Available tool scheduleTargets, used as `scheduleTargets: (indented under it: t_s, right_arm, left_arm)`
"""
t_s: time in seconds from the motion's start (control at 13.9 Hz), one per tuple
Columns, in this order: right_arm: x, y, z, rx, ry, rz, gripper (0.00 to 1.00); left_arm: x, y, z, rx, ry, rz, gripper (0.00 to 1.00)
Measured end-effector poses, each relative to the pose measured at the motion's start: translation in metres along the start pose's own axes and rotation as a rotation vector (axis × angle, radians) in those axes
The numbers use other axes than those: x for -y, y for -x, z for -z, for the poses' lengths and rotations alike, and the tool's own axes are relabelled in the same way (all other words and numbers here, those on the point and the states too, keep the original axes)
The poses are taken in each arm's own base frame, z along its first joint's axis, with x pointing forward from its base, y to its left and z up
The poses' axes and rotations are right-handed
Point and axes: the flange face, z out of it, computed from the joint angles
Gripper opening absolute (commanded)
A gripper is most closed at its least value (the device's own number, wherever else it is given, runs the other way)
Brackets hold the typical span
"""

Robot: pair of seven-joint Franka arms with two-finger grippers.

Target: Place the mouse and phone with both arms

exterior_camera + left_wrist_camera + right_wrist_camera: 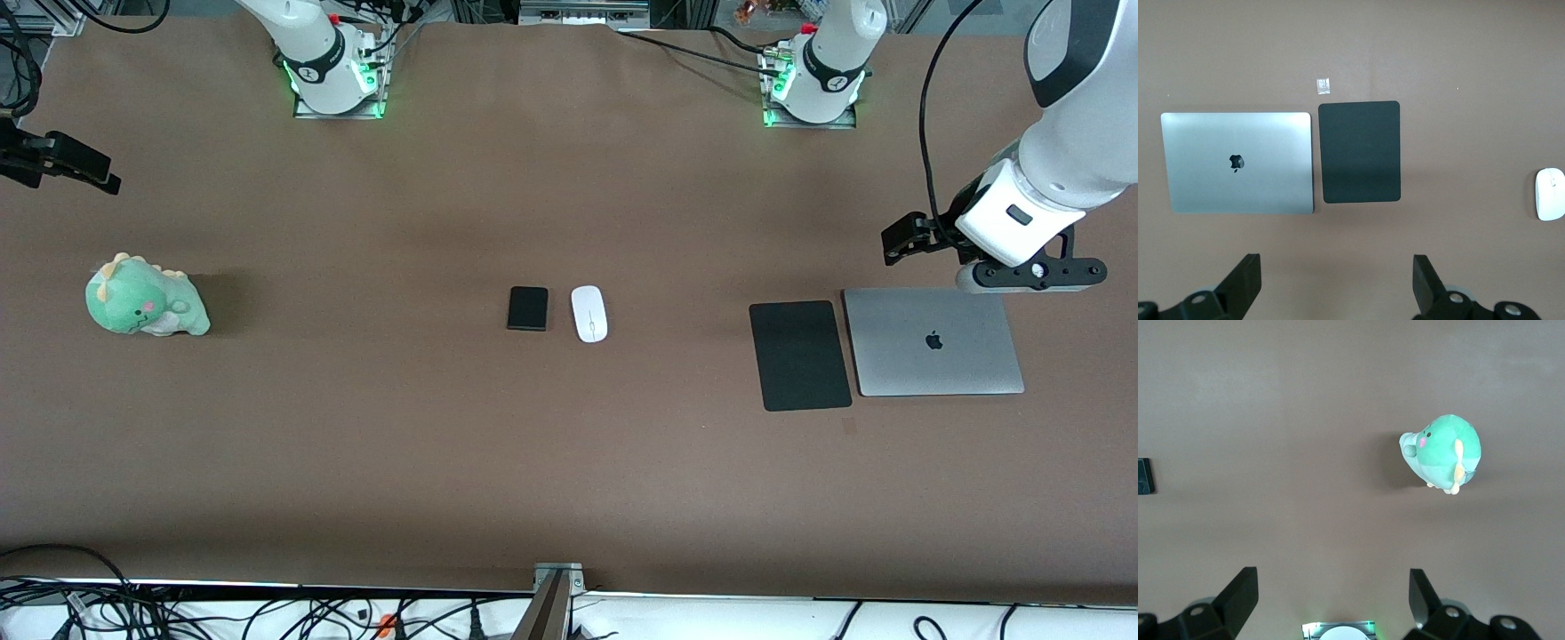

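I judge nothing is picked up yet: my left tool [1335,283] over the laptop [933,342] and right tool [1328,600] hang spread and empty, so each must reach mid-table, where the mouse [589,313] lies beside the phone [527,308].

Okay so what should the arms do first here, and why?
Probably swing the left end effector, open and held up near the laptop, toward the mouse, which lies untouched at mid-table beside the phone. The right end effector, also open, waits near the plush dinosaur.
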Motion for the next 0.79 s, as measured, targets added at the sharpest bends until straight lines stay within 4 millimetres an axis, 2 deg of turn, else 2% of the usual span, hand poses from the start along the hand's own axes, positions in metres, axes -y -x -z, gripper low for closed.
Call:
scheduleTargets:
  t_s: [0.58, 0.79]
  right_arm:
    - [0.034, -0.018, -0.032, 0.062, 0.015, 0.038, 1.00]
    - [0.053, -0.024, -0.045, 0.084, 0.026, 0.005, 1.00]
  left_arm:
    - [-0.001, 0.000, 0.000, 0.000, 0.000, -0.003, 1.00]
    - [-0.001, 0.000, 0.000, 0.000, 0.000, -0.003, 1.00]
